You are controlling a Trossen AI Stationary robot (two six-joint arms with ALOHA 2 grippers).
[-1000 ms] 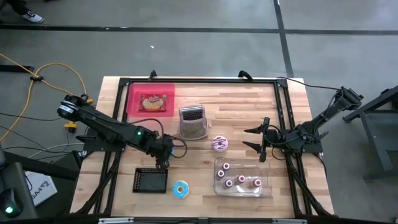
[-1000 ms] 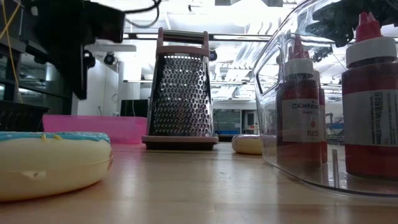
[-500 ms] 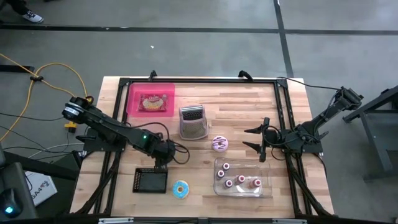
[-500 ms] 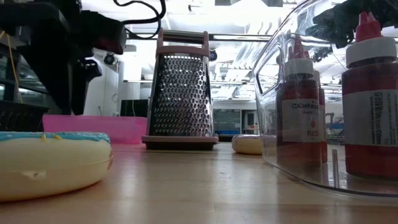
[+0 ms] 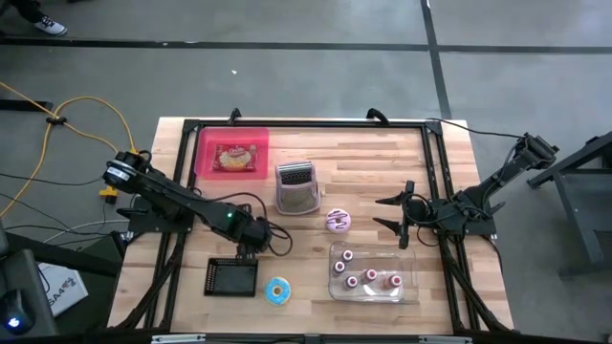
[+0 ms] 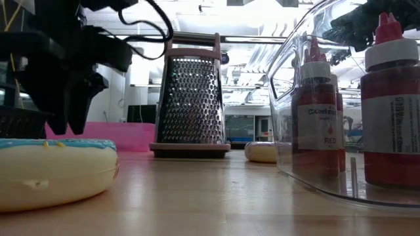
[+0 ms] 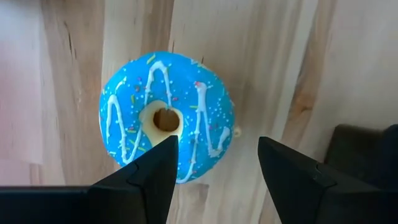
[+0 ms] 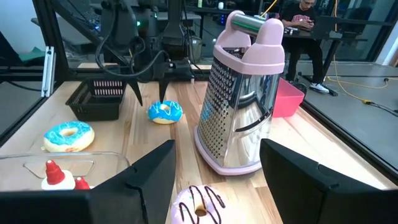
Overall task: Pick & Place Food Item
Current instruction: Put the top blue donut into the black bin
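Left gripper (image 5: 256,254) shifted toward the blue donut (image 7: 166,116) since the earlier frame, fingers part open, one blue donut seen directly beneath them on bare wood, right gripper (image 5: 392,212) parked part open, one pink donut (image 5: 338,221) just beside it, one grater (image 5: 297,186) beyond

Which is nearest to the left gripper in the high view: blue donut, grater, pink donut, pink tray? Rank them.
Measured from the left gripper, open:
1. Blue donut, just ahead of it near the table's front edge.
2. Grater, toward the table's middle.
3. Pink donut, to the right, past the grater.
4. Pink tray, far back-left corner.
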